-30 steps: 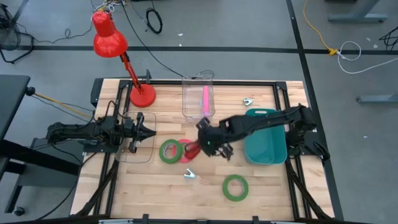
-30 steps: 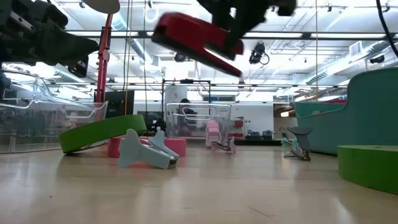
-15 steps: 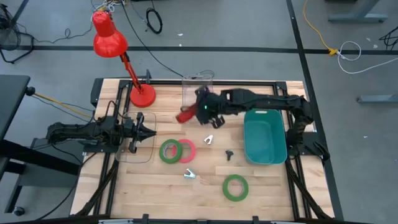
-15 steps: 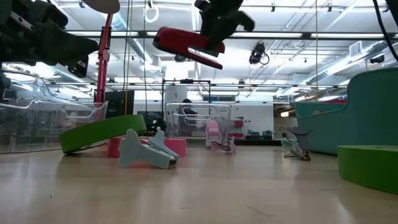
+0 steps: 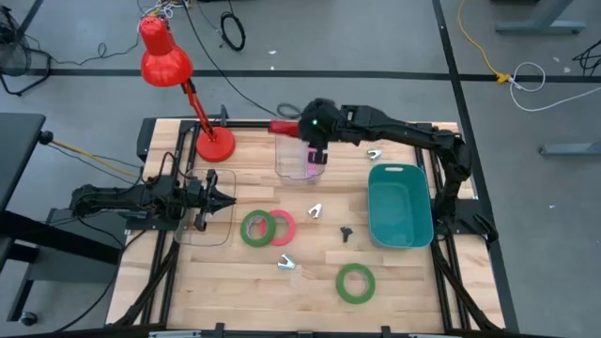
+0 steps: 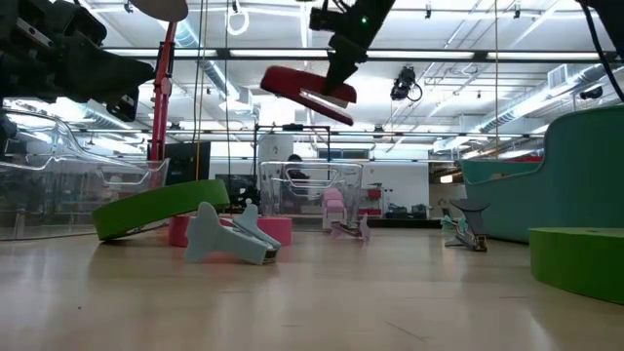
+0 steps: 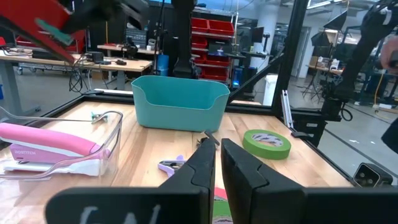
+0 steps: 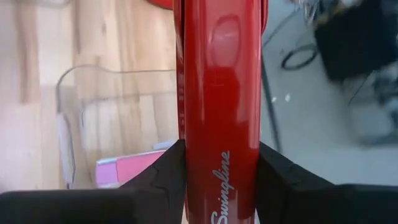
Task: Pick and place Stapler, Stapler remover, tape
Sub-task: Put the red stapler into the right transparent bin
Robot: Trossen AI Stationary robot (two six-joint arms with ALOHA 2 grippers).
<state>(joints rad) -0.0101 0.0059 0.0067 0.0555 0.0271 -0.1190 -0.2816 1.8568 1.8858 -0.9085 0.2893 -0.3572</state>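
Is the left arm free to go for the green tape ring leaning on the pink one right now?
Probably yes. The left gripper is shut and empty beside the green tape ring, with bare table between them. The right gripper holds the red stapler far off, over the clear bin.

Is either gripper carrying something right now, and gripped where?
The right gripper clamps the red stapler across its sides, above the clear bin. The left gripper is shut, empty.

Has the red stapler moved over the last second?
Yes. In the high view the stapler, held by the right end effector, went from beside the tape rings to above the clear bin.
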